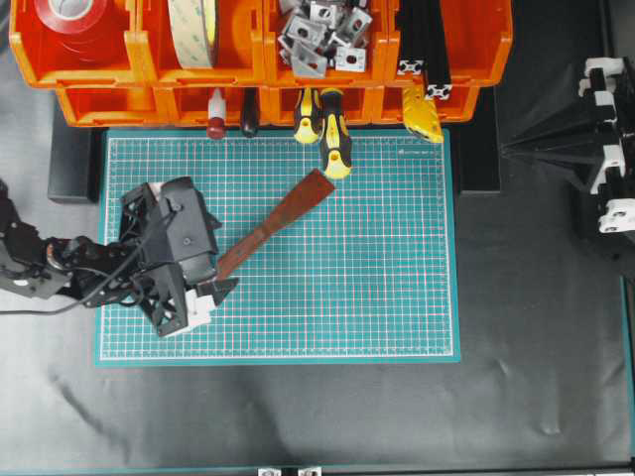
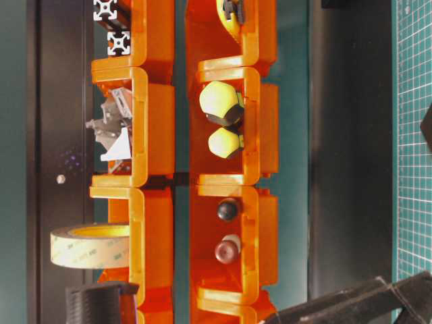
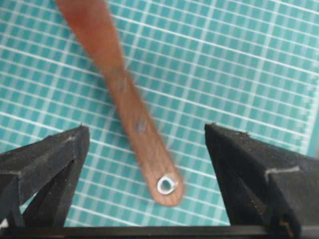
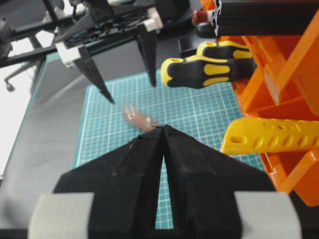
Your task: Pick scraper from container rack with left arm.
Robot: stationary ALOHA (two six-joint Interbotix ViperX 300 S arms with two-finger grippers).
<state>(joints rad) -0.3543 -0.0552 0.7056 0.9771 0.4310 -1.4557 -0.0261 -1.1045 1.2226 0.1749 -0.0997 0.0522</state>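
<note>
The scraper lies diagonally on the green mat, out of the orange container rack, blade toward the bins. In the left wrist view its wooden handle with the metal-ringed hole sits between the wide-apart black fingers, touching neither. My left gripper hangs open over the handle end, and the right wrist view shows it above the scraper. My right gripper is shut and empty, parked at the right.
Two yellow-and-black screwdrivers stick out of the lower bins over the mat's far edge. A red-handled tool and a yellow tool also protrude. Upper bins hold tape rolls and metal brackets.
</note>
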